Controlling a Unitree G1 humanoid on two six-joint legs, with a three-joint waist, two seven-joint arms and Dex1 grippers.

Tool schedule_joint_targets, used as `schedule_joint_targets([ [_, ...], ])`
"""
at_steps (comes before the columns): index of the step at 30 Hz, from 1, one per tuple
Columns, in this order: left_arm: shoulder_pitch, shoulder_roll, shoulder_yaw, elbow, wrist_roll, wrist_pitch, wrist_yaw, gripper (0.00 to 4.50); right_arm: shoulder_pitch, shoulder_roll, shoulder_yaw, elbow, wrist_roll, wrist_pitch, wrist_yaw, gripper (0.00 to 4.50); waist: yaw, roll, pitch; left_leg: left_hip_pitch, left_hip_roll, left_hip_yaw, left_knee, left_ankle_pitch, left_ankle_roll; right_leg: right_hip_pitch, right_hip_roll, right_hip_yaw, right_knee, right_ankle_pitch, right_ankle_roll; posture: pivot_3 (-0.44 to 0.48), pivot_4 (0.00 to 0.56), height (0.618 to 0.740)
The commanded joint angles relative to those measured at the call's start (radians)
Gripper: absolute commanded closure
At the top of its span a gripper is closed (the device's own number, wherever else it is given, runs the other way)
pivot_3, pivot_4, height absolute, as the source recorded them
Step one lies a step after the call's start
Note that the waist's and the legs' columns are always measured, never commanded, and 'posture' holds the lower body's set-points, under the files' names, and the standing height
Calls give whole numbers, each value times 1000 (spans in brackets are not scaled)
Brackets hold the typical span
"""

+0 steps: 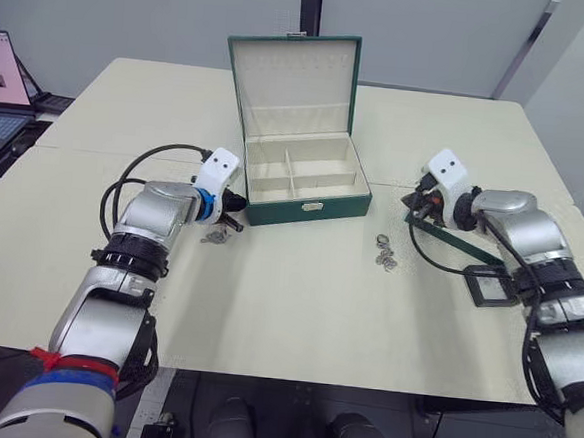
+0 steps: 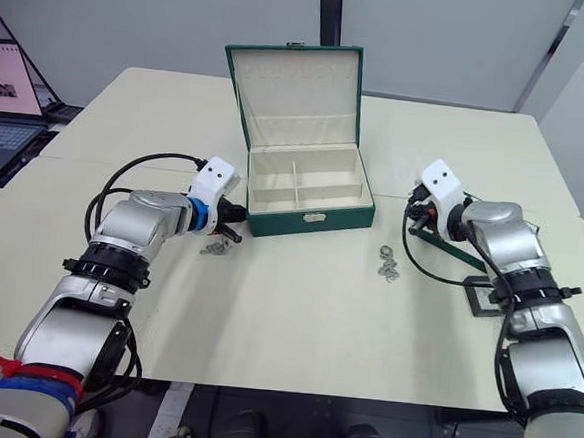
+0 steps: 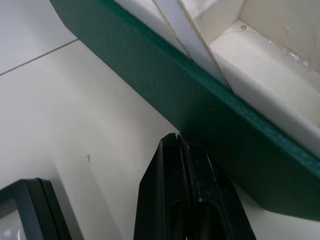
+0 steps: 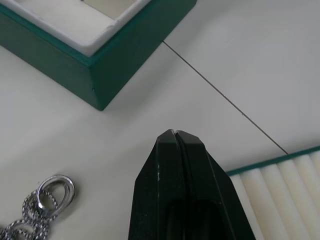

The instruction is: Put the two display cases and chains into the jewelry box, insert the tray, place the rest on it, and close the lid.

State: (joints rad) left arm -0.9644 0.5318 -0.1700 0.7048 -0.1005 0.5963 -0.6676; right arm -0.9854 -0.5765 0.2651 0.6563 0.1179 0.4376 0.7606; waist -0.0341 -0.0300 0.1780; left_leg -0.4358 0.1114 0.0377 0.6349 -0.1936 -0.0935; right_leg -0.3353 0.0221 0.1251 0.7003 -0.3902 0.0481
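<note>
A pale cream table (image 1: 296, 310) stands before grey walls, a laptop (image 1: 0, 98) open on its left.

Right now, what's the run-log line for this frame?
box open, empty | chains on table | left gripper shut | right gripper shut

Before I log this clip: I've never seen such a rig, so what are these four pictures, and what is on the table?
Two pictures come from the humanoid robot's head, looking down over both arms; the other two come from a camera on each wrist. On the table stands the green box, lid up, compartments empty. The left claw is shut beside the box, holding nothing, with a chain and a display case nearby. The right claw is also shut and empty, near the tray. More chains and another case lie to the right.
</note>
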Motion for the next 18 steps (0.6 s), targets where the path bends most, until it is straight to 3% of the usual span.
schedule_joint_targets([
  [1,-52,-24,6,73,37,-64,-3,4500,-68,57,-24,127,-49,-107,-20,4488,0,0,0,0,0,0,0,0,0,0,0,0,0,0,0,0,150,737],
  [9,-92,-67,16,167,73,-130,-11,4500,-164,196,-57,367,-116,-277,-96,4488,0,0,0,0,0,0,1,0,-1,0,-1,-3,4,0,0,0,150,737],
  [18,-91,-107,30,144,89,-139,-30,4500,-141,219,-90,326,-131,-286,-47,4488,0,1,1,0,0,-1,6,1,-1,-1,-2,-6,11,0,0,0,150,737],
])
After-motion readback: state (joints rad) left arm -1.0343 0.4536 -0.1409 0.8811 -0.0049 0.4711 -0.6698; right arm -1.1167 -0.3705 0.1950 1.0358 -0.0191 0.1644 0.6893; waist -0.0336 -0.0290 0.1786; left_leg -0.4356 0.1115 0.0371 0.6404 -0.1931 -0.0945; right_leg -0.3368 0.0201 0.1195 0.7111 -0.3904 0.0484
